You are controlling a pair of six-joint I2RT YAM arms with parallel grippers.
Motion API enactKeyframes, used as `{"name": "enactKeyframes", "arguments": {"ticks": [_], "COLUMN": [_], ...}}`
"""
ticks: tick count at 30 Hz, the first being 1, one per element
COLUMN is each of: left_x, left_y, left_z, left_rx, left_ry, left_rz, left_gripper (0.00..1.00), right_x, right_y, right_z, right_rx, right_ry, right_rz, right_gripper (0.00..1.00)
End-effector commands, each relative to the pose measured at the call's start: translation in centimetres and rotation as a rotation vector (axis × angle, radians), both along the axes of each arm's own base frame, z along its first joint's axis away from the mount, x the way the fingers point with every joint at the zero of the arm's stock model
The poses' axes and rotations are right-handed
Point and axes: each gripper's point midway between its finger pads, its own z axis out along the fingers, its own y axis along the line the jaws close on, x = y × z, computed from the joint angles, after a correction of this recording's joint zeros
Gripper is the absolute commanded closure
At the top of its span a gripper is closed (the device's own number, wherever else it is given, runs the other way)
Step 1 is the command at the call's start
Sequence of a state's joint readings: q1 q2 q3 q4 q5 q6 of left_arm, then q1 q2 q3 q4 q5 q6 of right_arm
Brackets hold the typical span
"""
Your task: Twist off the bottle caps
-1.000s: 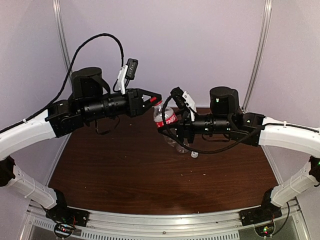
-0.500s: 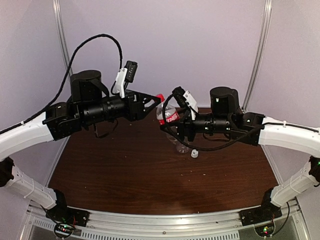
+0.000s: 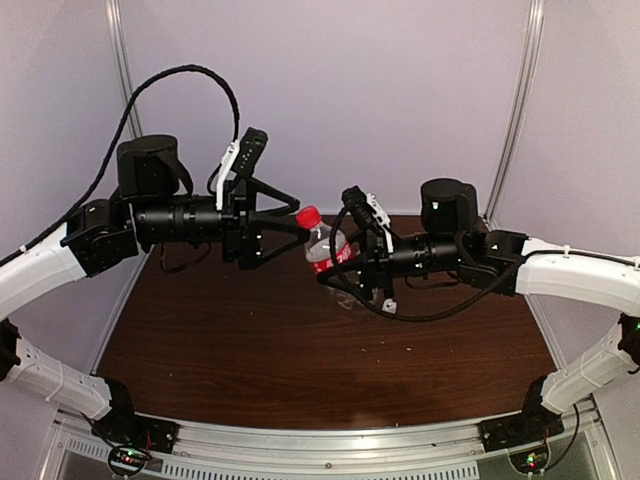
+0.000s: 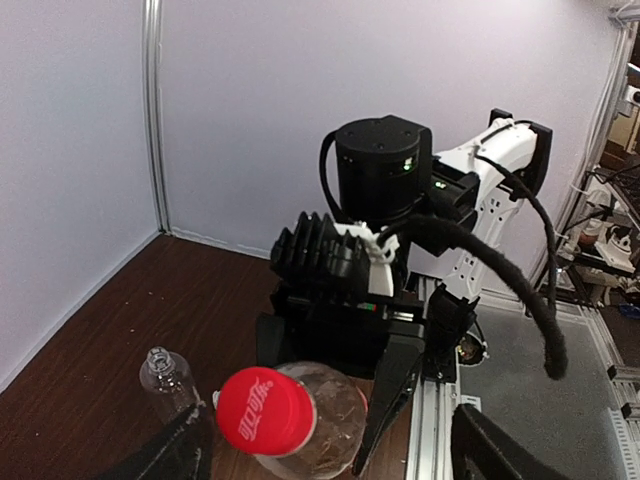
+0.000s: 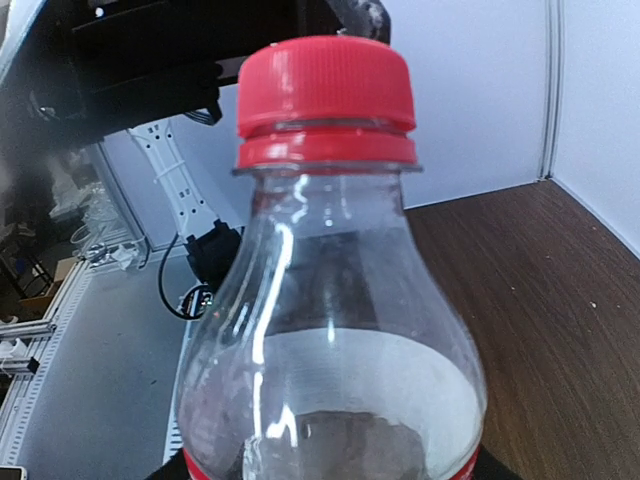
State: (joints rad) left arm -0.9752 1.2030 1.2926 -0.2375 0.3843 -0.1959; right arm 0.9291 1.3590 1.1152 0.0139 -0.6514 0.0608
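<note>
My right gripper (image 3: pixel 347 266) is shut on the body of the small clear bottle (image 3: pixel 326 249) with the red label band and holds it tilted above the table. Its red cap (image 3: pixel 308 214) sits on the neck and fills the top of the right wrist view, cap (image 5: pixel 325 95) over bottle (image 5: pixel 330 330). My left gripper (image 3: pixel 300 221) is open at the cap. In the left wrist view the cap (image 4: pixel 265 410) lies between the spread fingers (image 4: pixel 185 445), touching neither. The other clear bottle (image 4: pixel 168 378) stands uncapped on the table. A white cap (image 3: pixel 388 304) lies beside it.
The dark wooden table (image 3: pixel 250 350) is walled by pale panels at the back and sides. The uncapped bottle (image 3: pixel 345 297) stands just below the held one. The aluminium rail (image 3: pixel 320 440) with both arm bases runs along the near edge.
My left gripper has opened off the red cap and drawn back to the left. The right gripper has shifted the bottle slightly left and lower; the red cap stays on it.
</note>
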Motion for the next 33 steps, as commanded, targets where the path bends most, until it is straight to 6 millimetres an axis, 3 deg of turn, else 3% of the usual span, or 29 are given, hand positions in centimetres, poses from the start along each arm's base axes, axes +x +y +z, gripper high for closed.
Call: {"name": "enactKeyframes", "arguments": {"ticks": [1,17,28,33], "left_x": [-2.7,-2.3,-3.1,-3.1], "left_y": [0.0,-0.5,-1.5,-1.6], "left_z": [1.9,2.4,2.1,1.9], "left_rx": [-0.050,-0.138,-0.180,-0.183], "left_ry": [-0.075,-0.044,0.010,0.019], "left_rz": [-0.184,-0.331,-0.446,-0.448], "left_gripper": [0.18,0.30,0.54,0.61], "right_x": [-2.8,-5.4,-5.6,-5.5], "right_y": [0.2,0.4,0.4,0.5], "right_z": [1.8,2.4,2.7,2.6], "right_rx": [0.071,0.105,0.125,0.124], "right_ry": [0.016,0.075,0.084,0.084], "right_rz": [0.170,0.334,0.348,0.341], "right_gripper": [0.65,0.65,0.66,0.66]}}
